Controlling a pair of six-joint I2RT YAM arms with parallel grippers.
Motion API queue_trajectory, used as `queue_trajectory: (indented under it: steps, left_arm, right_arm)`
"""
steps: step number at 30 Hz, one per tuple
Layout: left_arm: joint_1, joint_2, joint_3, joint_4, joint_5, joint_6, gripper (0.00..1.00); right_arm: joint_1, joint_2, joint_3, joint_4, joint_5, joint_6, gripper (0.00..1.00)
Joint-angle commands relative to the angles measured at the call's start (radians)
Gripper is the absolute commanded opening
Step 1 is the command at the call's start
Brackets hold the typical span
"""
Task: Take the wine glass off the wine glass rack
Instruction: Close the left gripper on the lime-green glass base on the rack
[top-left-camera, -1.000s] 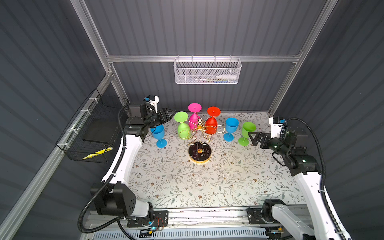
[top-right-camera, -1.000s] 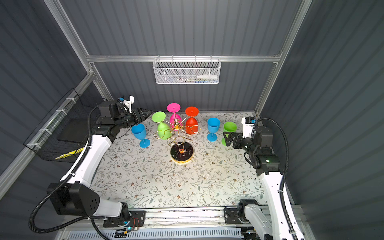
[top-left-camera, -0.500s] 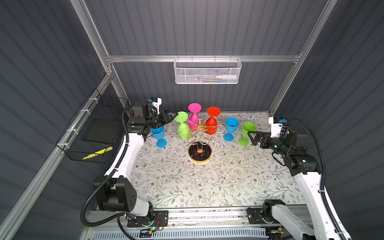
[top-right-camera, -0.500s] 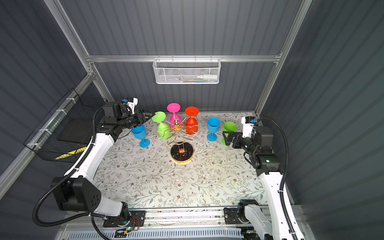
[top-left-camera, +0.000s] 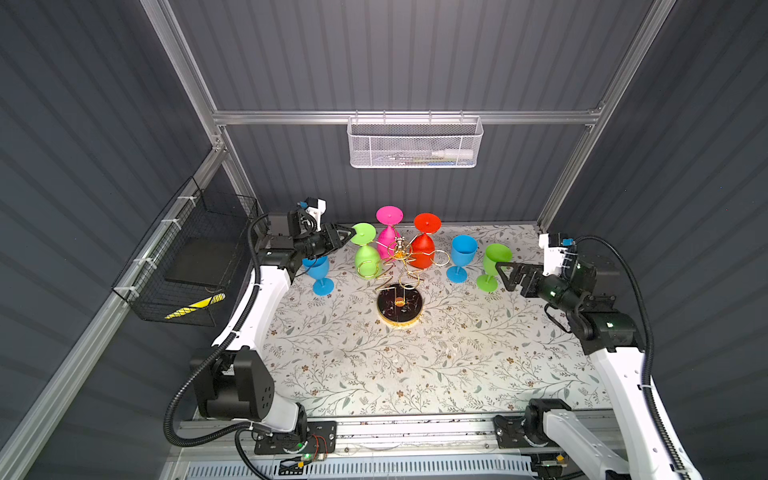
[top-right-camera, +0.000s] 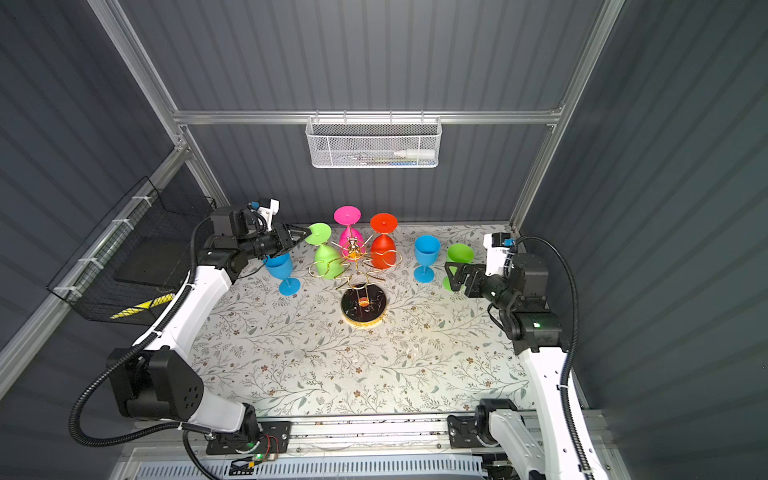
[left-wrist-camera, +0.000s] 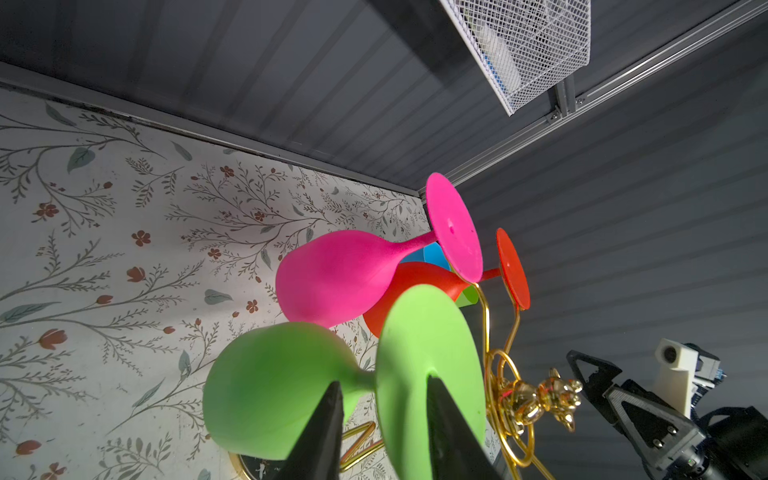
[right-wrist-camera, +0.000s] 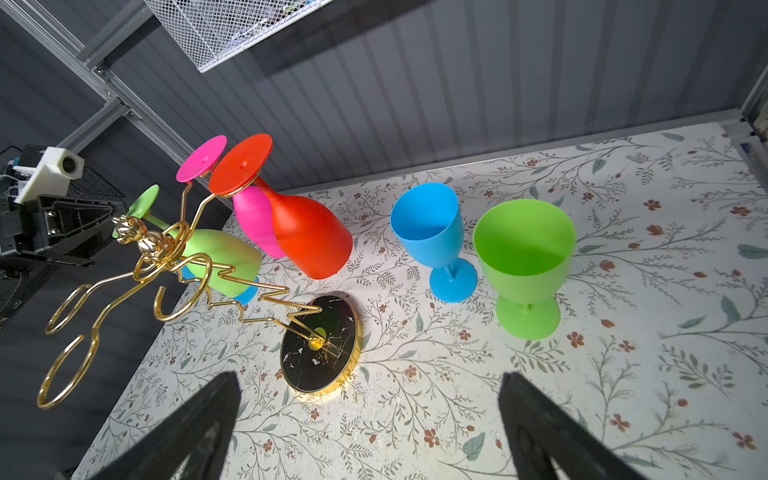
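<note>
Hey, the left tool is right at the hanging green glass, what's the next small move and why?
Probably close the left tool on the foot of the green wine glass. Its fingers straddle that disc, one on the stem side, one on the flat side, with a gap showing, and the glass hangs upside down on the wine glass rack. Lifting should wait for a firm pinch.

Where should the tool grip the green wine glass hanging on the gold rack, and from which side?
Pinch the foot disc at its outer rim, across the flat faces, from the robot's left. The green wine glass hangs bowl down and tilted, foot turned outward; wire of the rack crowds its stem.
</note>
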Motion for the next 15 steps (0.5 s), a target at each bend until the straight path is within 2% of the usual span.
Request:
queue_trajectory:
  steps: [1, 9, 15]
  left_arm:
    - [0.007, 0.01, 0.002, 0.007, 0.031, -0.004, 0.3]
    - [0.006, 0.001, 0.007, 0.007, 0.034, -0.012, 0.15]
    - [0.007, -0.005, 0.019, 0.013, 0.044, -0.033, 0.11]
  right_arm:
    - [-0.001, -0.016, 0.016, 0.013, -0.015, 0.006, 0.99]
    - [-0.001, -0.021, 0.025, 0.007, -0.017, 0.006, 0.99]
    - [-0.001, -0.02, 0.027, 0.014, -0.018, 0.011, 0.99]
